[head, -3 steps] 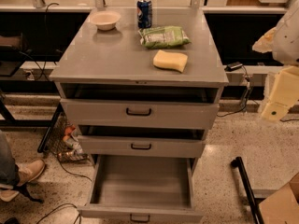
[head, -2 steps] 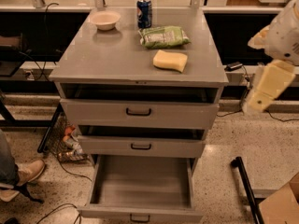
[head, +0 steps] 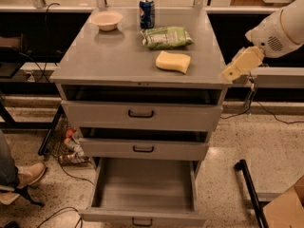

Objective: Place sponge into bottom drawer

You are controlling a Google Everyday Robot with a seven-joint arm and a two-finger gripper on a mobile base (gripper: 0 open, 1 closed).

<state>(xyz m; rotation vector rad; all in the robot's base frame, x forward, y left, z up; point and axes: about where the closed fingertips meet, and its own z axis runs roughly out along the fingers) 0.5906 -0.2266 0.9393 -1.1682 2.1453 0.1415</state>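
Yellow wavy sponge [head: 173,61], end effector [head: 231,73] beside cabinet [head: 114,56]

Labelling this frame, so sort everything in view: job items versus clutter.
Job: sponge on the cabinet top; bottom drawer, pulled open; gripper, beside the cabinet's right top edge.
Lying about: green snack bag, blue can, bowl, top drawer, middle drawer.

Cream gripper [head: 233,71] right of grey cabinet [head: 118,56]; yellow sponge [head: 173,61]; seemingly blue can [head: 147,13].
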